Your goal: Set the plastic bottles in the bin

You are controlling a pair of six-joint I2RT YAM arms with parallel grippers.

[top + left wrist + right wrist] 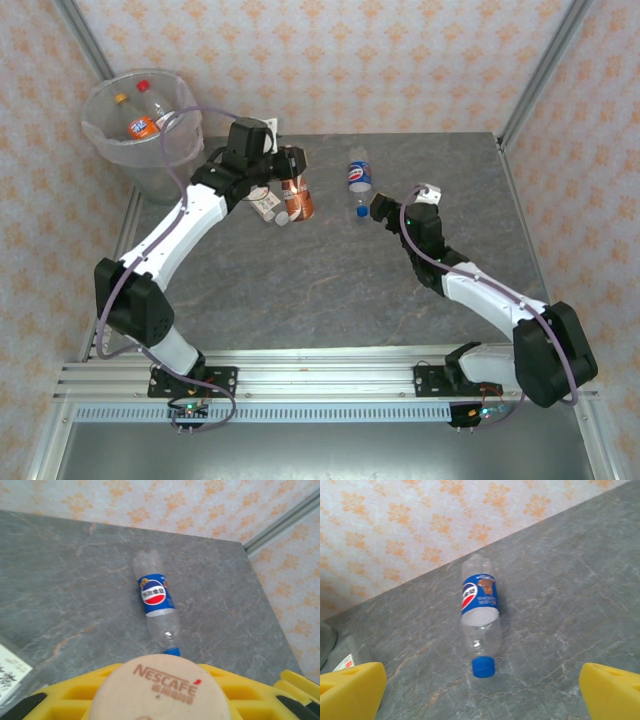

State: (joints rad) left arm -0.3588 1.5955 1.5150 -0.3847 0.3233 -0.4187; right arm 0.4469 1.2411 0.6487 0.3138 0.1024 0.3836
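- Pinches brown-label bottle (297, 192) in L gripper (292, 172), right of bin (100, 140); round tan cap stamped NESCAFE btwn yellow fingers (75, 700).
- Spreads R gripper (383, 208) wide, near blue-label bottle (480, 610).
- Finds clear crinkled blue-label bottle flat on grey marbled table (300, 290), blue cap toward R gripper.
- Counts 2 bottles (141, 127) inside round translucent bin w/ clear liner, far left.

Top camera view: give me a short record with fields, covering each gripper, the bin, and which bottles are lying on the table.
left gripper: shut on the brown Nescafe bottle
right gripper: open, just short of the blue-labelled bottle, not touching it
bin: far left corner; holds an orange-labelled bottle and a red-capped bottle
table: blue-labelled bottle lying flat, cap toward the arms; white-labelled bottle lying beside the held one
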